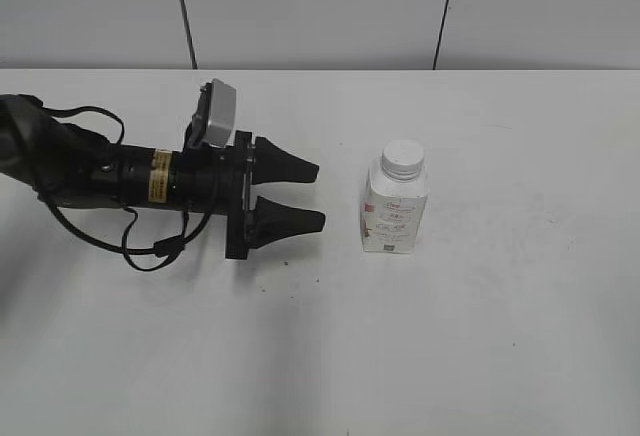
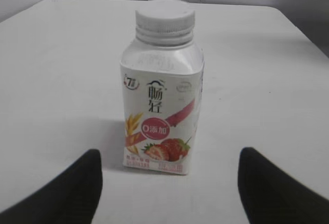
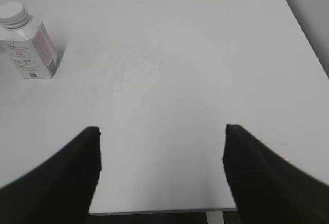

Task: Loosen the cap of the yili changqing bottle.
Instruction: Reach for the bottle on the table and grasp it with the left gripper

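Note:
The yili changqing bottle point(image 1: 394, 211) stands upright on the white table, right of centre, its white ribbed cap point(image 1: 404, 158) screwed on top. In the left wrist view the bottle point(image 2: 162, 116) faces me with its cap point(image 2: 165, 21) on, its strawberry label showing. My left gripper point(image 1: 318, 194) lies low, pointing right at the bottle, open and empty, a short gap away; its fingertips point(image 2: 169, 157) frame the bottle's base. My right gripper point(image 3: 162, 131) is open and empty near the table's front edge. The bottle point(image 3: 30, 44) and cap point(image 3: 13, 14) sit far upper left of it.
The white table point(image 1: 520, 336) carries nothing else. Its near edge point(image 3: 154, 211) shows just under the right gripper. A grey panelled wall point(image 1: 320, 6) rises behind the table. The left arm point(image 1: 90, 171) and its cables lie along the left side.

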